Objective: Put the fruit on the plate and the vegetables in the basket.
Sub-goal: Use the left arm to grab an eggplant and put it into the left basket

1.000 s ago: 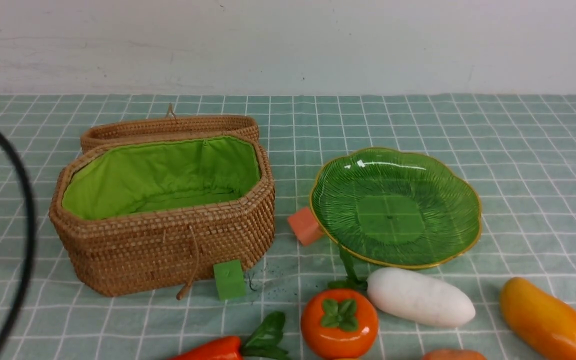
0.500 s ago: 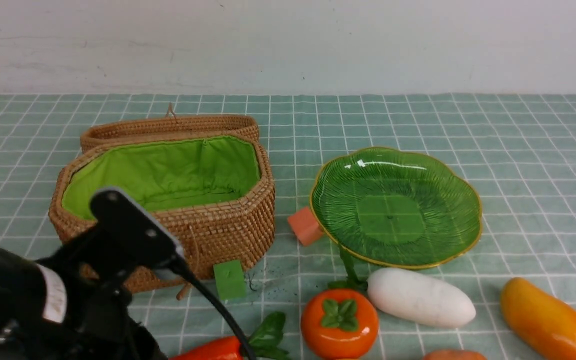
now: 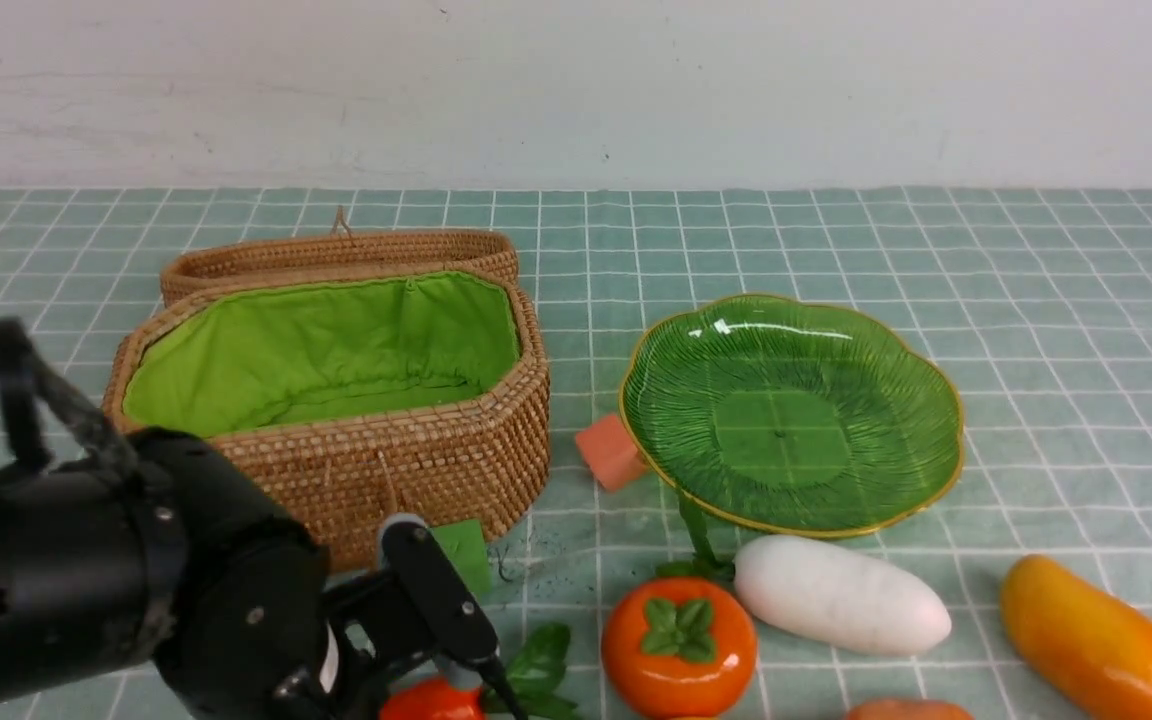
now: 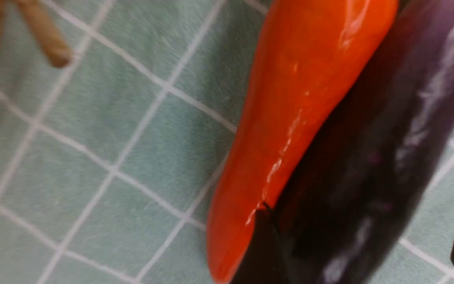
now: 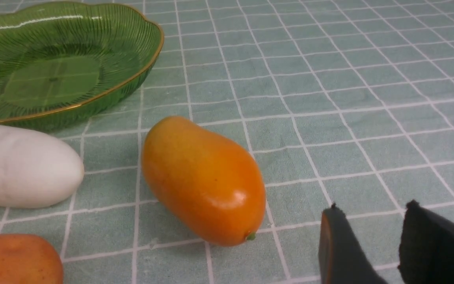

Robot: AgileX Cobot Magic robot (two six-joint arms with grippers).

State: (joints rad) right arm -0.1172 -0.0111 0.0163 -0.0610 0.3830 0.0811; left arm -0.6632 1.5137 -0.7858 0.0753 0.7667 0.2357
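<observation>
The wicker basket [image 3: 336,480] stands open at the left and the green plate [image 3: 791,410] sits to its right; no fruit or vegetables show in either. Along the front edge lie the carrot [image 3: 431,700], persimmon [image 3: 678,645], white radish [image 3: 841,595], potato [image 3: 906,710] and mango [image 3: 1091,635]. My left arm [image 3: 136,580] hangs low over the carrot [image 4: 290,118]. Its gripper [image 4: 363,252] is open, its fingers astride a glossy dark purple thing [image 4: 388,157] lying against the carrot. My right gripper [image 5: 373,209] is open with nothing between its fingers, beside the mango [image 5: 203,179].
A salmon-pink cube [image 3: 608,452] touches the plate's left rim. A small green cube [image 3: 466,555] sits at the basket's front corner, next to the basket's cord toggle [image 4: 43,33]. The basket's lid [image 3: 336,250] lies back behind it.
My left arm has swung in from the lower left and come down over the carrot, hiding most of its body. Nothing else has moved.
</observation>
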